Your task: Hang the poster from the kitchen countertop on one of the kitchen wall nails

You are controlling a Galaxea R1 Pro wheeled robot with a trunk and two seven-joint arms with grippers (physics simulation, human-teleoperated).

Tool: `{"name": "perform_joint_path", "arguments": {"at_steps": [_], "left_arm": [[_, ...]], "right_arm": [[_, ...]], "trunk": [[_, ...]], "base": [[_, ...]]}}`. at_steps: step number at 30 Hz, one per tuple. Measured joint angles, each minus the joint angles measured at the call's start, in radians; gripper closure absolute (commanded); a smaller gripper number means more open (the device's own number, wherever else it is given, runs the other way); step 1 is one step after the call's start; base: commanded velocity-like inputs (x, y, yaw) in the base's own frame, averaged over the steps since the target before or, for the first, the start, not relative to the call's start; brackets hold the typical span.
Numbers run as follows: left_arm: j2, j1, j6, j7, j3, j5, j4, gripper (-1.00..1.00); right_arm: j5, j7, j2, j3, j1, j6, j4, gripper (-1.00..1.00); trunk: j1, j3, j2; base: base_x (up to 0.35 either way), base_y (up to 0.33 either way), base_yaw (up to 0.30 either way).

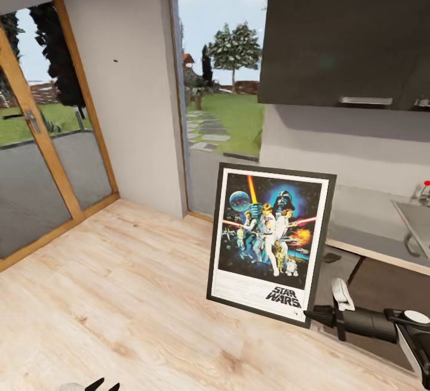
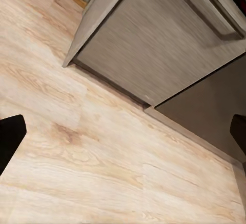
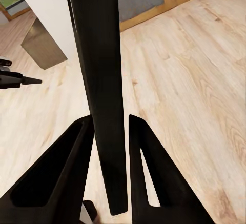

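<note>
The Star Wars poster (image 1: pixel 270 242) hangs upright and slightly tilted in the air, in front of the left end of the grey kitchen countertop (image 1: pixel 367 227). My right gripper (image 1: pixel 313 316) is shut on its lower right corner. In the right wrist view the black frame edge (image 3: pixel 100 55) runs between the two fingers (image 3: pixel 72 152). A tiny dark wall nail (image 1: pixel 114 60) sits high on the pale wall between the glass door and the window. My left gripper (image 1: pixel 99 385) hangs low over the wooden floor, open, with nothing between its fingertips (image 2: pixel 11 137).
A sink (image 1: pixel 418 224) and tap (image 1: pixel 424 191) sit at the countertop's right. Dark upper cabinets (image 1: pixel 346 27) hang above it. A wood-framed glass door (image 1: pixel 36 134) stands at the left. Dark base cabinets (image 2: pixel 154 39) stand near the left gripper. Light wooden floor (image 1: pixel 119 289) spreads in front.
</note>
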Motion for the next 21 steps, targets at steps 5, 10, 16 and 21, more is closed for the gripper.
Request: {"name": "perform_joint_path", "arguments": {"at_steps": [5, 10, 16, 21], "left_arm": [[0.000, 0.000, 0.000, 0.000, 0.000, 0.001, 0.000, -1.00], [0.000, 0.000, 0.000, 0.001, 0.000, 0.000, 0.000, -1.00], [0.000, 0.000, 0.000, 0.001, -0.001, 0.000, 0.000, -1.00], [0.000, 0.000, 0.000, 0.001, -0.001, 0.000, -0.001, -1.00]], "right_arm": [[0.001, 0.000, -0.001, 0.001, 0.000, 0.000, 0.000, 1.00], [0.001, -0.001, -0.001, 0.000, 0.000, 0.000, -0.001, 1.00], [0.001, 0.000, -0.001, 0.000, 0.000, 0.000, -0.001, 1.00], [0.001, 0.000, 0.000, 0.000, 0.000, 0.000, -0.002, 1.00]], "trunk": [[0.000, 0.000, 0.000], [0.000, 0.000, 0.000], [0.000, 0.000, 0.000], [0.000, 0.000, 0.000]], "base": [[0.129, 0.279, 0.225], [0.138, 0.279, 0.276], [0.192, 0.279, 0.240], [0.246, 0.276, 0.032]]}}
